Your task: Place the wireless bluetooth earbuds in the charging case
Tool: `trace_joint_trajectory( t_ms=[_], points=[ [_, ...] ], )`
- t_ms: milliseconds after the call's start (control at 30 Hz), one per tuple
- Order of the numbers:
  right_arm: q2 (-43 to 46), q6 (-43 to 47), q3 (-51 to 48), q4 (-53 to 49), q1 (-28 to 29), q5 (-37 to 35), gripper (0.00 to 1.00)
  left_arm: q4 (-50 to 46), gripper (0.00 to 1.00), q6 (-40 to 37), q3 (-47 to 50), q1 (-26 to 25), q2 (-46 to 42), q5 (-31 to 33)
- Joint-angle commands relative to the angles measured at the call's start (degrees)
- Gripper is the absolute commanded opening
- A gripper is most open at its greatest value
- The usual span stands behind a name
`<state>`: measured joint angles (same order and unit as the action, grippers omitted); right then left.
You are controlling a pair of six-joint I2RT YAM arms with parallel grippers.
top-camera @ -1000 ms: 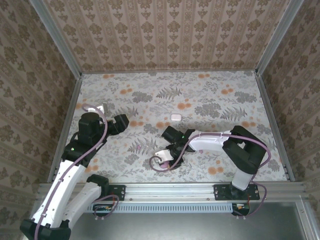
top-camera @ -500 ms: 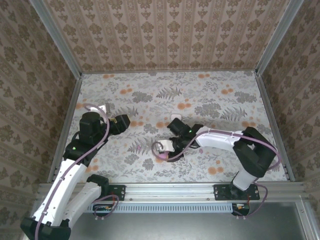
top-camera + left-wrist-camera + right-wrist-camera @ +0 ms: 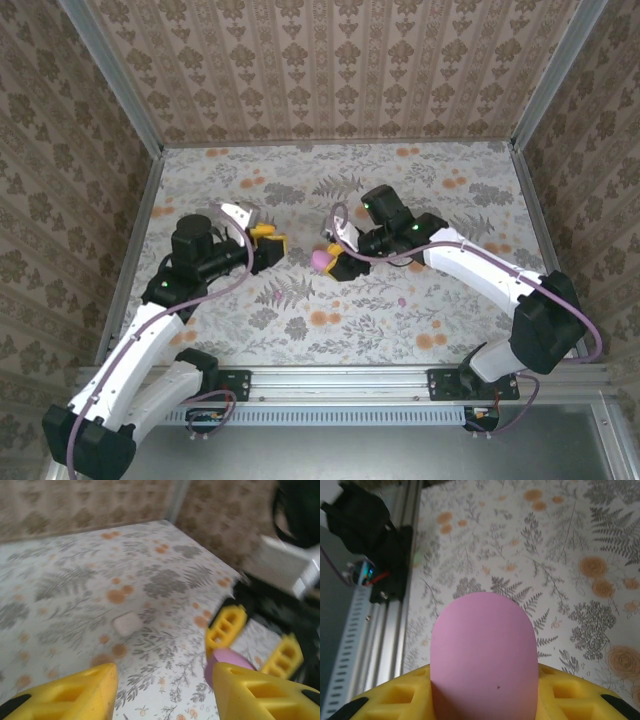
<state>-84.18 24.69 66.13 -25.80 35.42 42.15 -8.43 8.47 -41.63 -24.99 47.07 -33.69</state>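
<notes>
The right claw (image 3: 336, 261) is clenched on the pink case (image 3: 321, 260), held over the middle of the table (image 3: 460, 190). The case's rounded end pokes out past the fingertips toward 9 o'clock. The left claw (image 3: 268, 242) hangs close on that side, jaws apart with nothing between them, so the case lies at its 3 o'clock.

What looks like a tiny pink earbud (image 3: 402, 299) lies on the table at 4 o'clock from the case, nearer the right arm.

The left wrist view adds a white case (image 3: 127, 624) lying flat. The right wrist view gives the grip itself, with fingers (image 3: 380, 700) on both flanks.
</notes>
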Motion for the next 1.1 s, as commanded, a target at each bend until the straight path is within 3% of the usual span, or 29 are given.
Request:
trace_joint_trajectory(
  t_ms=[0,200,400,833,1067],
  points=[
    [1.9,-3.0,3.7,-5.3,-0.7,7.7,0.37,3.5,0.54,-14.9,1.1,-0.7,0.5,-12.2],
    [2.5,-2.0,6.1,-7.6,-1.1,10.2,0.38,6.1,0.65,-22.7,2.3,-4.8,1.5,-19.5],
    [2.4,-1.5,6.2,-6.5,-1.1,9.9,0.38,4.7,0.72,-24.7,1.1,-6.9,3.4,-20.5],
    [3.6,1.6,4.5,-3.7,-1.0,9.7,0.38,5.1,0.71,-23.1,-1.4,-9.0,8.0,-18.7],
    [4.0,4.0,4.0,-4.5,-0.8,8.6,0.38,5.0,0.62,-22.9,-2.7,-9.9,10.1,-18.6]
  ],
)
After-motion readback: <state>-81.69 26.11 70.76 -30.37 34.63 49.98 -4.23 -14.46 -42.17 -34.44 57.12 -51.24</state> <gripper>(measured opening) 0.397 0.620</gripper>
